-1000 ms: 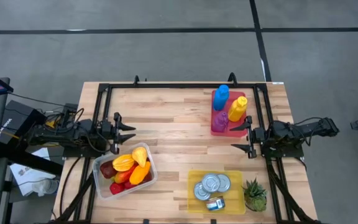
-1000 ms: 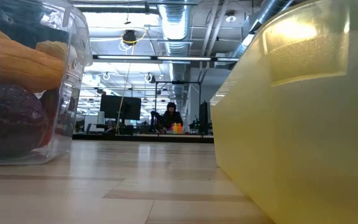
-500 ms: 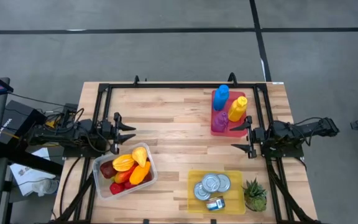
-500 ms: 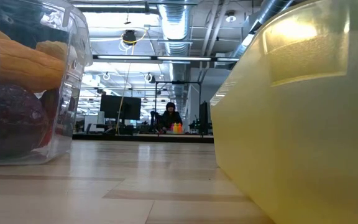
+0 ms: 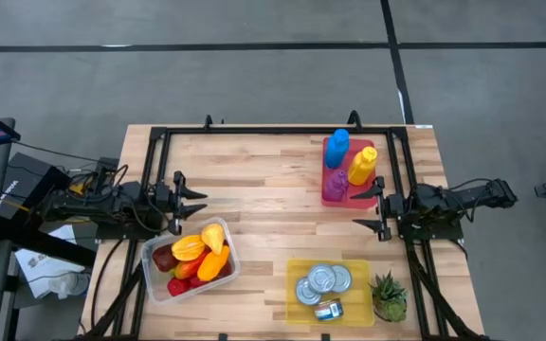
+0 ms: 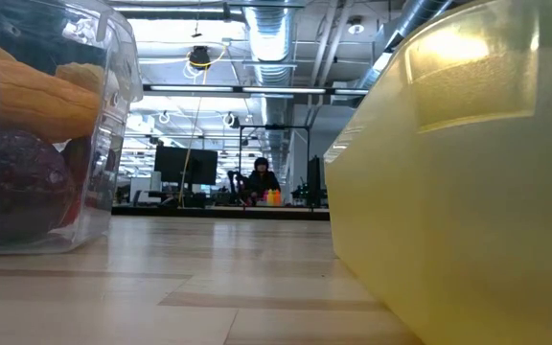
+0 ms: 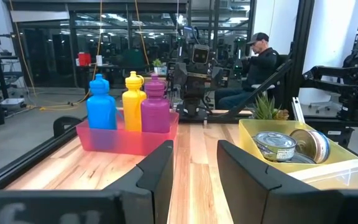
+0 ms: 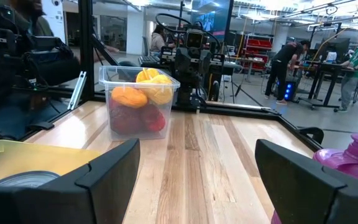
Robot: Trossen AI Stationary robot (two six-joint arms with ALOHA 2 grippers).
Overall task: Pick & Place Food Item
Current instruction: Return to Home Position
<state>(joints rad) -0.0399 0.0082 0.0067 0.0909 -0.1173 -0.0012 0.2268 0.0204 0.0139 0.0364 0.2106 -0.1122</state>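
Tuna cans (image 5: pixel 322 282) in yellow bin (image 5: pixel 297 267)

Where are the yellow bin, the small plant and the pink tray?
yellow bin (image 5: pixel 356 301), high view, on bare floor in one corner.
small plant (image 5: pixel 388 296), high view, on the middle of its leaves.
pink tray (image 5: pixel 356 195), high view, on bare floor in one corner.

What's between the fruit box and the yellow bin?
Just bare wooden table between the clear fruit container and the yellow bin, as the high view shows.
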